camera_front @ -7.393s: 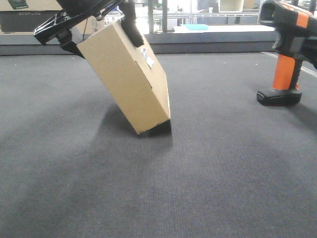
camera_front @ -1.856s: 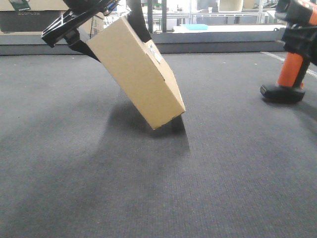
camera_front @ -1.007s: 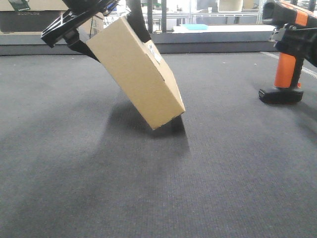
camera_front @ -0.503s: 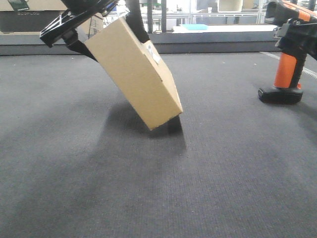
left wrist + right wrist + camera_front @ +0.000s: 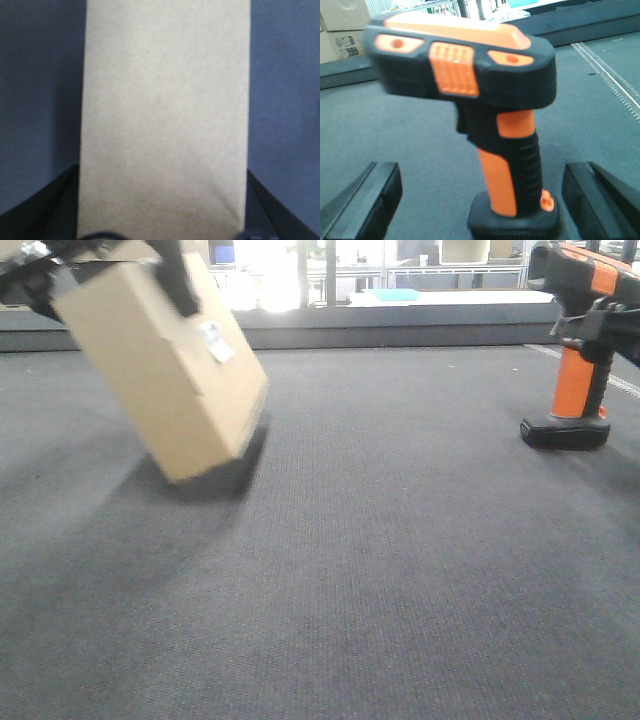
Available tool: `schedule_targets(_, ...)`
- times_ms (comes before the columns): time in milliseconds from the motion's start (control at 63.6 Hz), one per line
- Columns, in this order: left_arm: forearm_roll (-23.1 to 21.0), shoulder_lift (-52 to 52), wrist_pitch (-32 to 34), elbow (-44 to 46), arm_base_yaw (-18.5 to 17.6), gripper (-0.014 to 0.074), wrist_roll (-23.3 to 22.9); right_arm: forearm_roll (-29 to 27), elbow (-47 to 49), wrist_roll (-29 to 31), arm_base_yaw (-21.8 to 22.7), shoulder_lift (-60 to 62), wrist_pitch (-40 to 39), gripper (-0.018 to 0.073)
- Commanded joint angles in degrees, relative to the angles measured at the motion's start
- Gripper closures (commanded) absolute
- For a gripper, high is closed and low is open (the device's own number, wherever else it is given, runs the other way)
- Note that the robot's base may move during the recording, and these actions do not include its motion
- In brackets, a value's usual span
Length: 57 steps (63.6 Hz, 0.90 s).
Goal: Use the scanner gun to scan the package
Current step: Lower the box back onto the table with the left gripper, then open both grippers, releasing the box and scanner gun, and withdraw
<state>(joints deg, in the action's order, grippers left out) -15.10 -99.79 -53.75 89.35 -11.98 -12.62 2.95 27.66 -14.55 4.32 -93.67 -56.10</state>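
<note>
You've got the package (image 5: 160,370) up at the left of the front view, tipped on its lower corner on (or just above, can't tell) the dark carpeted table (image 5: 380,570). My guess is it's tilted like that so the label face points across toward the scanner. The left gripper (image 5: 162,235) is clamped on its top end: in the left wrist view the box fills the gap and both black fingers (image 5: 40,210) sit tight against its sides. It's plain brown cardboard, flat and rectangular, a bit motion-blurred, with the small white barcode label (image 5: 215,340) on the broad face turned to the right.

The scanner gun (image 5: 578,340) stands upright on its flat black foot, well apart from the box at the far right. The right gripper (image 5: 480,200) has its jaws spread wide on either side of the foot, touching nothing (so not holding it). Black head with orange top panels and buttons, orange-and-black grip. Its nose points left, toward the box.
</note>
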Motion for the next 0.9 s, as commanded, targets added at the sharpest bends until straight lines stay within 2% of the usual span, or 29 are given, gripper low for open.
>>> schedule_targets(0, 1.7, 0.7, -2.8, 1.9, 2.3, 0.0707, 5.5, 1.9, -2.3, 0.1, 0.0, 3.6, -1.4, -0.0001)
schedule_targets(94, 6.4, 0.7, -4.4, 2.1, 4.8, 0.0707, 6.7, 2.5, -4.9, 0.1, 0.0, 7.3, -1.4, -0.0001)
schedule_targets(204, 15.1, 0.7, -4.9, 2.1, 7.0, 0.0707, 6.7, 2.5, -7.9, 0.1, 0.0, 14.2, 0.0, -0.0001)
schedule_targets(299, 19.3, 0.7, -4.9, 2.1, 8.0, 0.0707, 6.7, 2.5, -9.2, 0.1, 0.0, 19.7, 5.5, -0.0001)
schedule_targets(425, 20.2, 0.7, -4.6, 1.2, 9.0, 0.0707, 6.7, 3.3, -9.3, 0.1, 0.0, 27.4, 15.7, -0.0001)
schedule_targets(488, 20.6, 0.7, -4.0, 0.3, 9.6, 0.0707, 8.2, 3.4, -9.3, 0.1, 0.0, 30.6, 18.7, -0.0001)
schedule_targets(551, 20.6, 0.7, -3.9, -0.7, 10.1, 0.0707, 9.8, 3.4, -9.3, 0.1, 0.0, 33.3, 20.5, -0.0001)
schedule_targets(881, 19.4, 0.7, -2.2, -3.4, 11.8, 0.0707, 9.6, 3.4, -9.3, 0.1, 0.0, 37.4, 25.1, -0.0001)
